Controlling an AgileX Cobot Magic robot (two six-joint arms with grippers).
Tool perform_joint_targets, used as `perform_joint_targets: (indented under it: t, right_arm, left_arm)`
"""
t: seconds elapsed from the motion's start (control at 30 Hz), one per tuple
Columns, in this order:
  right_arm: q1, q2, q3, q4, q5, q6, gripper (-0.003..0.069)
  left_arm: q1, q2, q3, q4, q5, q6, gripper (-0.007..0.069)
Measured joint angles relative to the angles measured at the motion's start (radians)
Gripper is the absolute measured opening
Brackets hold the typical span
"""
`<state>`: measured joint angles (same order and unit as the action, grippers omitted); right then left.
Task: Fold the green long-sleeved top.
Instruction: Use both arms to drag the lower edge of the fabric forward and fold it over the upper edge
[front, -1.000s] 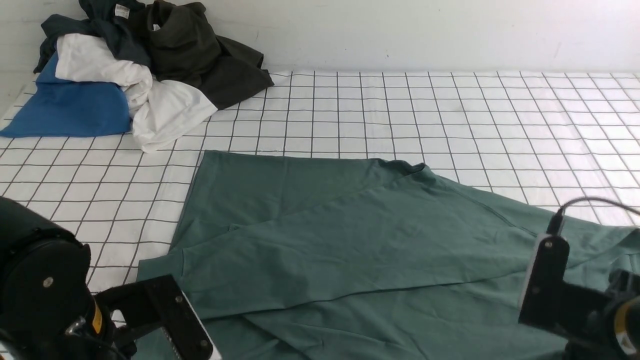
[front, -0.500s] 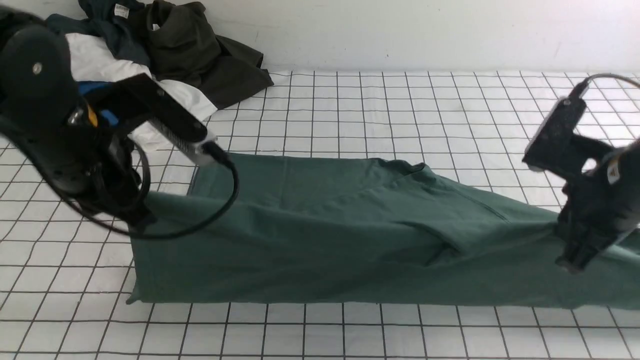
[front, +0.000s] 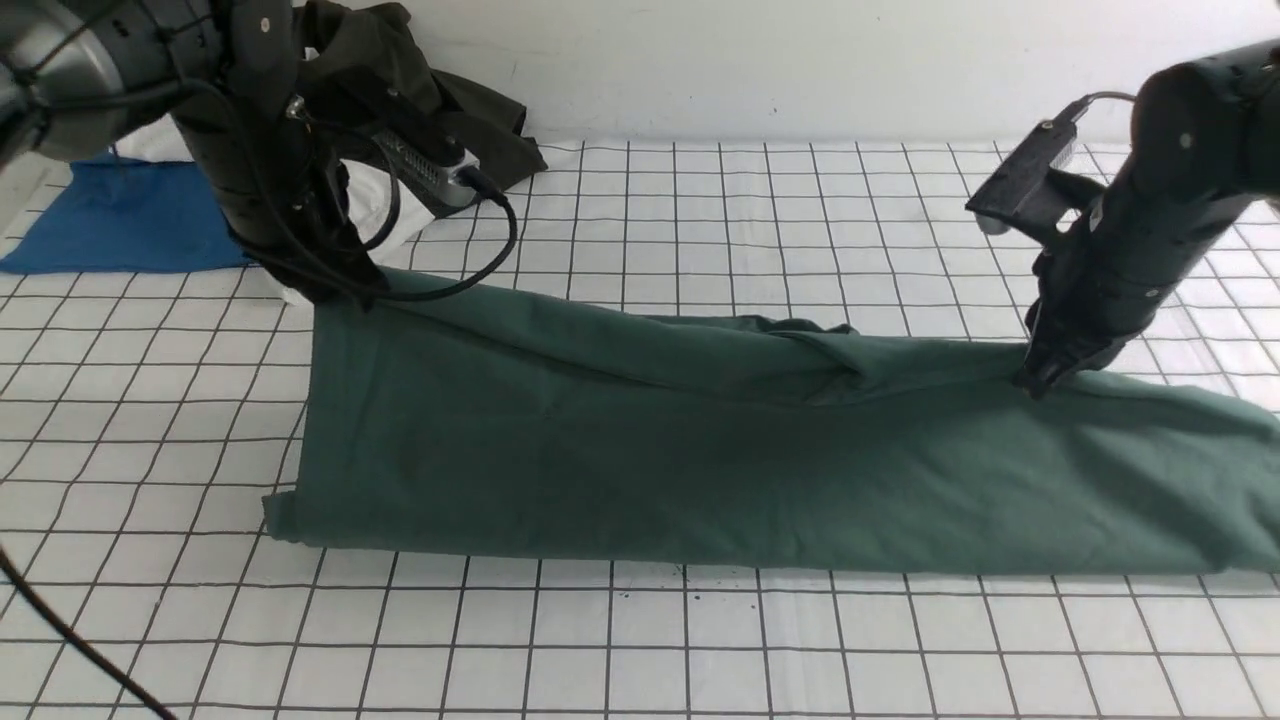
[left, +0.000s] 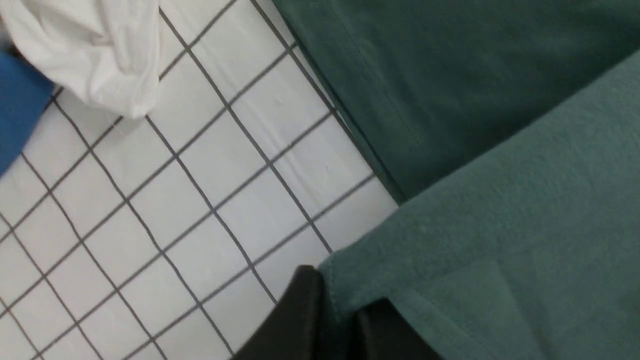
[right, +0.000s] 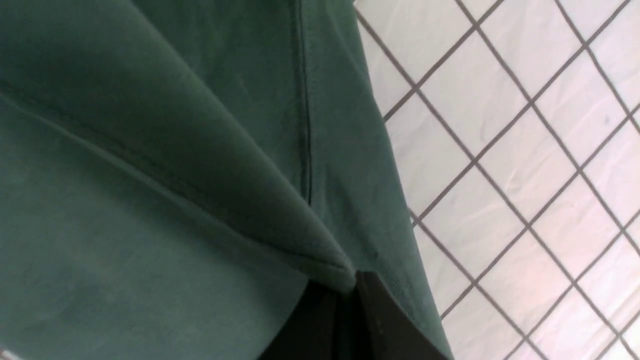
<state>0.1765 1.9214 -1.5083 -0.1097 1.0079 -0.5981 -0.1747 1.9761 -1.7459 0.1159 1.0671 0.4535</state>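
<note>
Cloth takes up most of the desk (front: 640, 660): the green long-sleeved top (front: 700, 470) lies doubled over into one long band of muted sage jersey on the white, black-gridded cover. Its edge farthest from the heap of spare clothes (front: 400, 110) is a smooth, rounded fold. The opposite edge is raised off the cover at two points and sags between them, with a bunched ridge and a few soft creases about halfway along. The fabric looks matte and slightly fuzzy, with a stitched hem showing at the raised corner.

One end of the top sits just beside the heap, almost touching the white garment (left: 100, 50) that spills out next to a blue garment (front: 120, 220). At that end the left fingers (left: 300, 315) are pressed together on the hemmed corner, holding it up. Well away from the heap, the right fingers (right: 385, 320) pinch a peaked fold of the same upper layer. Beyond them the band runs on, farther still from the heap.
</note>
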Motion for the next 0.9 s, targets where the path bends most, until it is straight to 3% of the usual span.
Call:
perform_joint_targets:
  t: [0.23,0.33,0.43,0.6,0.73,0.9]
  right_arm:
    - [-0.031,0.109,-0.060,0.015,-0.056,0.053,0.0029]
    - [-0.051,0.121,-0.060,0.019,-0.106,0.107,0.0079]
    - [-0.063,0.122,-0.061,0.012,-0.140,0.145,0.0136]
    - [-0.080,0.123,-0.088,-0.011,-0.165,0.277,0.0311]
    - [-0.076,0.108,-0.125,0.056,-0.080,0.312,0.0349]
    - [-0.039,0.090,-0.133,0.247,0.018,0.255,0.0339]
  left_arm:
    - [0.021,0.144,-0.094,-0.006,-0.059,-0.012,0.0035]
    - [0.026,0.173,-0.101,-0.008,-0.091,-0.022,0.0069]
    - [0.029,0.181,-0.102,-0.004,-0.110,-0.028,0.0119]
    - [0.033,0.184,-0.106,0.032,-0.131,-0.105,0.0325]
    - [0.033,0.181,-0.153,0.056,-0.070,-0.204,0.0450]
    - [0.033,0.169,-0.226,0.017,0.052,-0.251,0.0465]
